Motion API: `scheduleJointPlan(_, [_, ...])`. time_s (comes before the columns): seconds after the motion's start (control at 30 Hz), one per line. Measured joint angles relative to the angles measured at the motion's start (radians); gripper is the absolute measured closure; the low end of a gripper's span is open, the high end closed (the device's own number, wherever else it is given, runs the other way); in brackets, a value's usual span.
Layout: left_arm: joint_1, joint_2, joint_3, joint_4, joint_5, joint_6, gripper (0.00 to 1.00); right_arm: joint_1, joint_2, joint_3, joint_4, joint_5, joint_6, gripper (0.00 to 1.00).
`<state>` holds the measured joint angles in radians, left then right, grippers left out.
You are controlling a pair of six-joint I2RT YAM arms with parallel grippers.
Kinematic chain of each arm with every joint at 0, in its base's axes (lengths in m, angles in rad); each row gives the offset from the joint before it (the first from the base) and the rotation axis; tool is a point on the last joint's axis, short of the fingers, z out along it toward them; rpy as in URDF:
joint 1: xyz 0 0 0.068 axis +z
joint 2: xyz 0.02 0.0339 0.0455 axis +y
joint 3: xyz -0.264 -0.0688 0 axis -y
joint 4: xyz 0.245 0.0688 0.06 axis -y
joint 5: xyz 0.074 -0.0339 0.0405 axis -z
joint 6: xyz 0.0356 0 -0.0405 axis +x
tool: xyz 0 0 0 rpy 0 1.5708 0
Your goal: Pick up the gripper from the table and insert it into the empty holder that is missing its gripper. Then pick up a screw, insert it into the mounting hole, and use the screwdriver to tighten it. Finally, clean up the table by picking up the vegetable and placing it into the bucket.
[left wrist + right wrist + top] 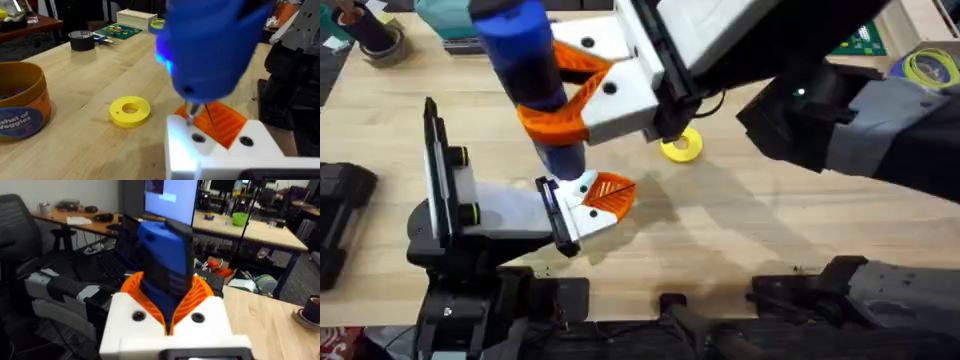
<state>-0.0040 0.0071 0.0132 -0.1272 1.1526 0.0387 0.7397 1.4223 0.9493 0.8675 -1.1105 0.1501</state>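
Near the middle of the table, the right gripper point(575, 95) has its 2 orange-padded fingers closed around the blue screwdriver point(525, 60), held upright with its thin metal tip point(190, 116) at a mounting hole in the white holder point(578, 212), where the orange gripper point(610, 192) piece already sits. The left gripper's point(220, 142) jaws are shut. Risk: if the tip sits off the screw head or tilts, it may slip or cross-thread the screw; the bucket point(22, 102) stands well apart.
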Motion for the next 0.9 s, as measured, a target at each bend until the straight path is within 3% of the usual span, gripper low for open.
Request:
scheduleJointPlan(0.27, [0.000, 0.000, 0.000, 0.000, 0.000, 0.000, 0.990, -0.057, 0.000, 0.074, -0.091, 0.007, 0.077, 0.980])
scheduleJointPlan(0.37, [0.000, 0.000, 0.000, 0.000, 0.000, 0.000, 0.990, -0.076, -0.005, 0.155, -0.279, 0.019, 0.067, 0.980])
scheduleJointPlan(0.47, [0.000, 0.000, 0.000, 0.000, 0.000, 0.000, 0.990, -0.096, -0.010, 0.274, -0.641, 0.077, -0.016, 0.980])
scheduleJointPlan(0.63, [0.000, 0.000, 0.000, 0.000, 0.000, 0.000, 0.990, -0.111, -0.009, 0.494, -1.234, 0.356, -0.270, 0.981])
scheduleJointPlan(0.77, [0.000, 0.000, 0.000, 0.000, 0.000, 0.000, 0.990, -0.118, -0.014, 0.622, -1.427, 0.594, -0.483, 0.980])
scheduleJointPlan(0.9, [0.000, 0.000, 0.000, 0.000, 0.000, 0.000, 0.990, -0.143, -0.049, 0.653, -1.531, 0.807, -0.708, 0.981])
